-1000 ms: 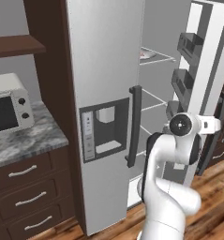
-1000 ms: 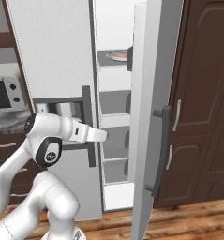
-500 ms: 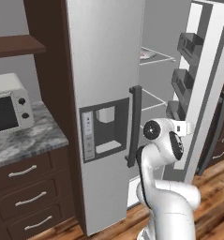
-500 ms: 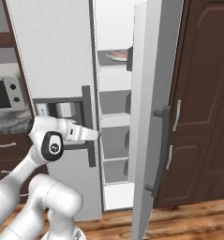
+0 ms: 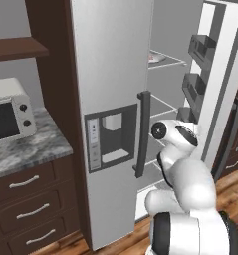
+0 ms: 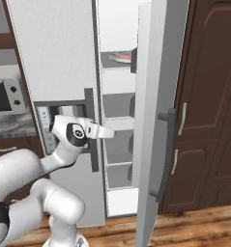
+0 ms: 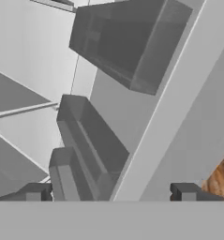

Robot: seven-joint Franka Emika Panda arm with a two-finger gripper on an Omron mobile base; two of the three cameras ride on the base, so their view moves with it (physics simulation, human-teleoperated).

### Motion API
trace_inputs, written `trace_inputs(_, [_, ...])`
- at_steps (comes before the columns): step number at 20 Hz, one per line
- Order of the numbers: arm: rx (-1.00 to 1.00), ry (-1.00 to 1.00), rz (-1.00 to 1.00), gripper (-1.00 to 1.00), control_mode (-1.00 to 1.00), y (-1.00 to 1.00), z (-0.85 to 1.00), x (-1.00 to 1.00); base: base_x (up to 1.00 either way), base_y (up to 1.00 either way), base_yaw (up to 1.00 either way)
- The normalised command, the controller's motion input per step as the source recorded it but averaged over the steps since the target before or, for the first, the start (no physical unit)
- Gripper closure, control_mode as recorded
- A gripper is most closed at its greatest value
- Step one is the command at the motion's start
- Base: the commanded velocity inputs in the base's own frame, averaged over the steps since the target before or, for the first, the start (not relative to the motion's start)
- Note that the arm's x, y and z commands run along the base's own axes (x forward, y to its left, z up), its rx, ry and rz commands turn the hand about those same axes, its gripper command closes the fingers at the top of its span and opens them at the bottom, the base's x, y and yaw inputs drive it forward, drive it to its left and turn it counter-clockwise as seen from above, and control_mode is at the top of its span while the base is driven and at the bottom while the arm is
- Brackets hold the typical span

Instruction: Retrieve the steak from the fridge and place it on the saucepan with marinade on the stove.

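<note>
The steak [image 6: 121, 57] lies flat on an upper shelf [image 5: 166, 60] inside the fridge [image 5: 113, 74], a pinkish-red sliver on a white plate, set back from the shelf's front edge, in the right base view; in the left base view a pale, reddish patch at about the same spot is probably the same piece, too small to be sure. Nothing but the plate touches it.

It looks like a thin, soft slab: light, floppy, likely slick on its faces, and prone to sag or fold if pinched at one tip. The safer hold, as I judge it, is across the short width near the middle, fingers coming in low along the plate so one slides under the edge and the other presses on top. A light squeeze should do; a hard one would just deform it.

The right door [image 6: 158, 120] stands wide open, its dark bins [image 5: 202, 47] facing inward, while the left door with the dispenser [image 5: 111, 139] is shut. The gripper [image 6: 107, 130] hangs at mid-height in front of the opening, well below the steak's shelf, pointing toward the open door's bins [image 7: 127, 42]. Its fingers [image 7: 186, 191] are spread wide apart and hold nothing.

The reach is not yet begun: the hand needs to rise to the upper shelf and turn inward.

A microwave [image 5: 8, 112] sits on the bench [image 5: 31, 149] to the left, with drawers [image 5: 26, 199] under it.
</note>
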Motion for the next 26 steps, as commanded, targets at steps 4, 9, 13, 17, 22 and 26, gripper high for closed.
trace_inputs(4, [0.00,0.05,-0.21,-1.00,-1.00,-0.96,0.00,0.52,0.00,0.00,0.00])
trace_inputs(9, [0.00,0.06,-0.18,-1.00,-1.00,-1.00,0.00,0.44,0.00,0.00,0.00])
trace_inputs(13, [0.00,0.07,-0.10,-1.00,-1.00,-1.00,0.00,0.63,0.00,0.00,0.00])
trace_inputs(17, [0.00,0.06,-0.07,-1.00,-1.00,-1.00,-0.04,0.82,0.00,0.00,0.00])
trace_inputs(22, [0.00,0.05,-0.05,-1.00,-1.00,-1.00,-0.14,0.95,0.00,0.00,0.00])
trace_inputs(26, [0.00,0.07,-0.06,-1.00,-1.00,-1.00,-0.19,0.98,0.00,0.00,0.00])
